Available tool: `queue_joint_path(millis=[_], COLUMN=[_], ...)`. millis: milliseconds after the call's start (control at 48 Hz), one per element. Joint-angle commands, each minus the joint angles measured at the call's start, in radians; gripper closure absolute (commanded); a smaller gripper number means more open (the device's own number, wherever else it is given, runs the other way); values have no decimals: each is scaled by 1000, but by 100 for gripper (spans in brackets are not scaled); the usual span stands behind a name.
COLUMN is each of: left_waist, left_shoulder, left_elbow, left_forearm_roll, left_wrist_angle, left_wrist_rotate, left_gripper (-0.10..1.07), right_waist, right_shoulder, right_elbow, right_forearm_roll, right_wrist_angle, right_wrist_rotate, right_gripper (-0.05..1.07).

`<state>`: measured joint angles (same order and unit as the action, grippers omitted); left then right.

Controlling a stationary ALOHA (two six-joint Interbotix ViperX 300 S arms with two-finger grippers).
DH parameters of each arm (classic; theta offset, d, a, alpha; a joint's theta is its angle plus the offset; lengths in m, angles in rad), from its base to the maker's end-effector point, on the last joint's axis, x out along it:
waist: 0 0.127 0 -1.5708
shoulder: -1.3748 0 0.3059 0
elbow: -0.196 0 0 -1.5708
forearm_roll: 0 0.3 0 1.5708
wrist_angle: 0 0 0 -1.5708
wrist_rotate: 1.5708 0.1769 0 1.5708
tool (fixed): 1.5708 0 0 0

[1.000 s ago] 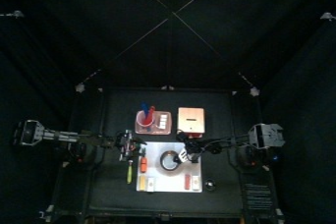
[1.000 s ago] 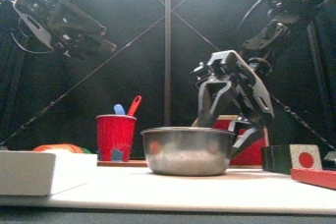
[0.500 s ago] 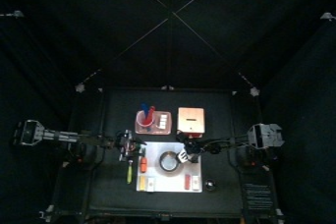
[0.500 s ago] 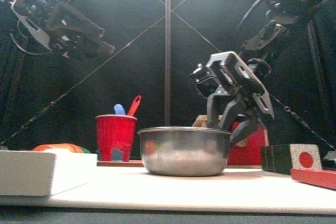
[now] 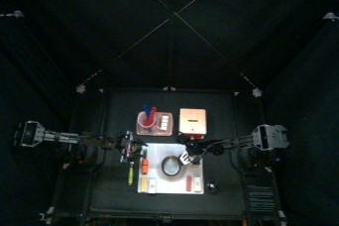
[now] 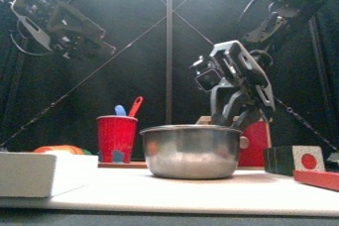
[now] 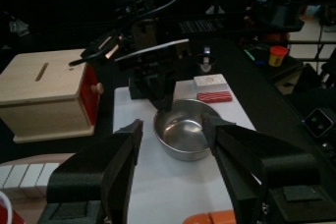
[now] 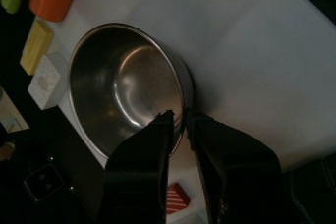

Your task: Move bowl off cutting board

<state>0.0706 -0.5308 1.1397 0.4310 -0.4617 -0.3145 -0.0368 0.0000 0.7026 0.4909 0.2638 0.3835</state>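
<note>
Pinched at the rim: small round brushed-metal bowl (image 8: 125, 81), thin wall caught between the two black fingers of the right hand (image 8: 179, 120), one inside, one outside, directly below the wrist. Sitting on the large flat white cutting board (image 8: 269, 51) on the black counter (image 5: 225, 131). Probably light and rigid, but smooth and slippery-looking, so liable to swing or slide out of a one-sided rim grip; best taken deep on the wall and dragged low. Left hand (image 7: 175, 154) spread wide, empty, raised well back from the bowl.
</note>
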Motion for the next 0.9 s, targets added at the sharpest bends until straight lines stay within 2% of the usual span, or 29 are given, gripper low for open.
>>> queue_joint_path(millis=[0, 396, 688, 875], left_waist=[2, 2, 3, 3], left_shoulder=[-2, -2, -3, -2], left_elbow=[-9, -9, -5, -3], left_forearm_roll=[-2, -2, -2, -2], left_wrist_angle=[-6, -6, -6, -6], left_wrist_rotate=[2, 2, 0, 0], left_gripper=[11, 11, 11, 11], right_waist=[-14, -6, -6, -3], right_shoulder=[-55, -12, -12, 9], right_elbow=[-21, -32, -41, -52], right_forearm_roll=[-9, -21, -63, -63], right_wrist_angle=[5, 17, 17, 26], right_wrist_rotate=[-2, -3, -2, -2], right_gripper=[44, 42, 24, 24])
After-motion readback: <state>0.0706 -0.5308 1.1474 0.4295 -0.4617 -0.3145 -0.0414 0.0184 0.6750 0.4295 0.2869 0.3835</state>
